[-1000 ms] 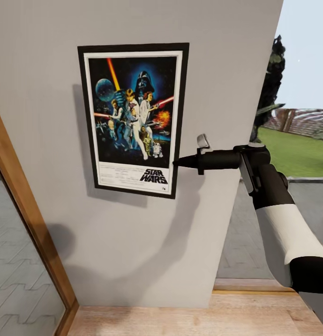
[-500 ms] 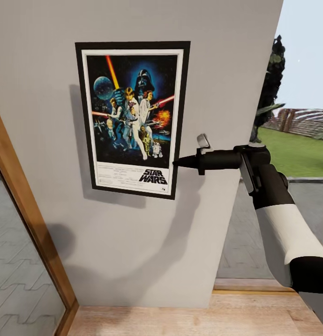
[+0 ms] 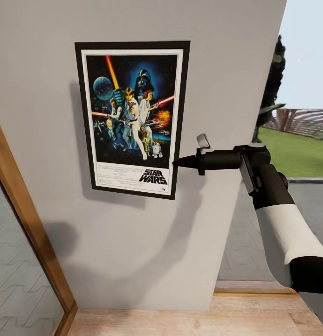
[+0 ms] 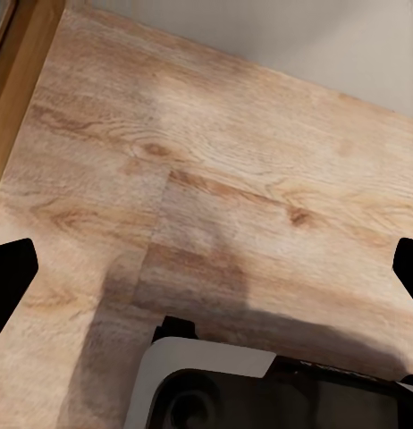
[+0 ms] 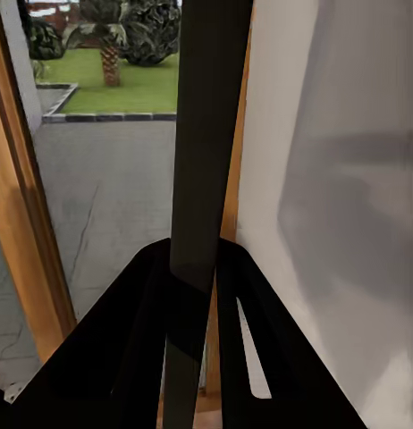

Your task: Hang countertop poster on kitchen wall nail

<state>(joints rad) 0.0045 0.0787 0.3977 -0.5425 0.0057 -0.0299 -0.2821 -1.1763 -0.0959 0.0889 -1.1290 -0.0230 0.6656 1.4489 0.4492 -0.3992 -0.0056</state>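
Note:
The Star Wars poster (image 3: 133,116) stands upright against the grey wall (image 3: 133,252), black frame and white border in full sight. My right gripper (image 3: 176,162) reaches in from the right and is shut on the poster's right edge near its lower corner. In the right wrist view the poster (image 5: 205,134) runs edge-on as a dark strip between the black fingers (image 5: 144,313). A wall nail is hidden from me, and the kitchen countertop is out of view. My left gripper (image 4: 206,268) hangs open over the plank floor (image 4: 224,161), with nothing between its fingertips.
A wooden door frame (image 3: 26,224) slants along the left of the wall, with paving behind its glass. Past the wall's right edge lies a glazed opening onto grass and trees (image 3: 296,149). The light wooden floor (image 3: 189,319) runs along the wall's foot. My own base (image 4: 260,389) is below the left gripper.
The poster's top edge has risen a little and its left side has shifted slightly outward, then held still. My right gripper has stayed put. The camera has shifted slightly.

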